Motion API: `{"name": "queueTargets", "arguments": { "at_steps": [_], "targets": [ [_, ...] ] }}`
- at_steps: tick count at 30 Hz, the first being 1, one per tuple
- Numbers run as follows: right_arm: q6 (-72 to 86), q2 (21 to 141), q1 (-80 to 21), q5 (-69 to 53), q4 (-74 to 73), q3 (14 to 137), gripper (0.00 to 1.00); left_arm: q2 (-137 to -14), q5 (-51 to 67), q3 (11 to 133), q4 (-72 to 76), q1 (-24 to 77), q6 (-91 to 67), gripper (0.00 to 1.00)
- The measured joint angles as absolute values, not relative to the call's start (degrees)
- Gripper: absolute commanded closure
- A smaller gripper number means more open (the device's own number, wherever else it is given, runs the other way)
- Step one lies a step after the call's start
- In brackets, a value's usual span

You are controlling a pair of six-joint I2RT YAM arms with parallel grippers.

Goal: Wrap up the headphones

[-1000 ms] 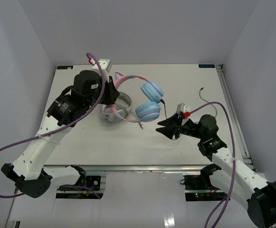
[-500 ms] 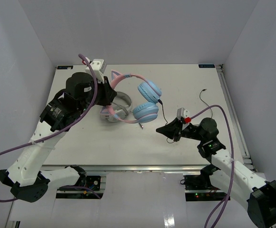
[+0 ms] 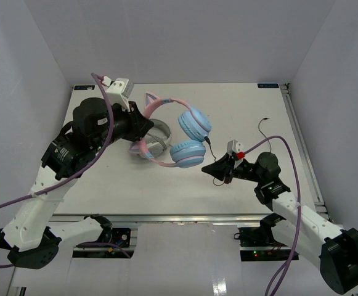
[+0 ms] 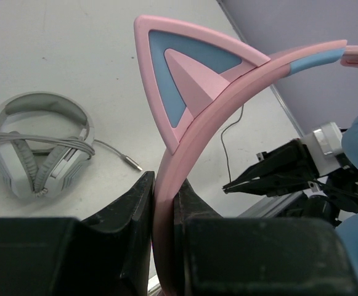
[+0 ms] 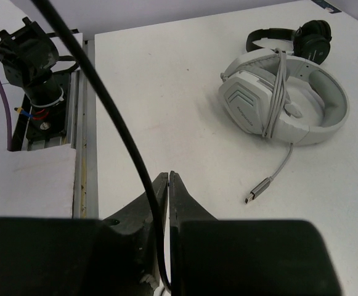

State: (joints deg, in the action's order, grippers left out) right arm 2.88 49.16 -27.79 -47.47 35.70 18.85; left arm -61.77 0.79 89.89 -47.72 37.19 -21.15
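White desk (image 3: 246, 105) fills the frame's middle. Centre left, the left end effector (image 3: 143, 125) pinches the headphones (image 3: 188, 154) by the pink headband (image 4: 228, 86). Lower right, the right end effector (image 3: 212, 168) is pressed together on their dark cable (image 5: 113, 117).

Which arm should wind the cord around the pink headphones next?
Right, probably. The right claw is shut on the thin dark cable, free to loop it. The left claw is busy clamping the pink headband, holding the headphones up.

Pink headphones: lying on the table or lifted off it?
Lifted. The left pincer grips the headband, and the headphones hang clear of the table.
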Motion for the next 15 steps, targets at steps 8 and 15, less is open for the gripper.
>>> {"name": "queueTargets", "arguments": {
  "at_steps": [8, 15],
  "targets": [
    [5.3, 54.1, -27.9, -47.5, 39.8, 18.7, 0.92, -60.7, 4.9, 88.3, -44.9, 37.2, -22.8, 1.0],
    [6.8, 57.3, -28.7, -47.8, 44.2, 17.8, 0.92, -60.4, 11.3, 84.4, -40.8, 37.1, -24.2, 1.0]
  ]
}}
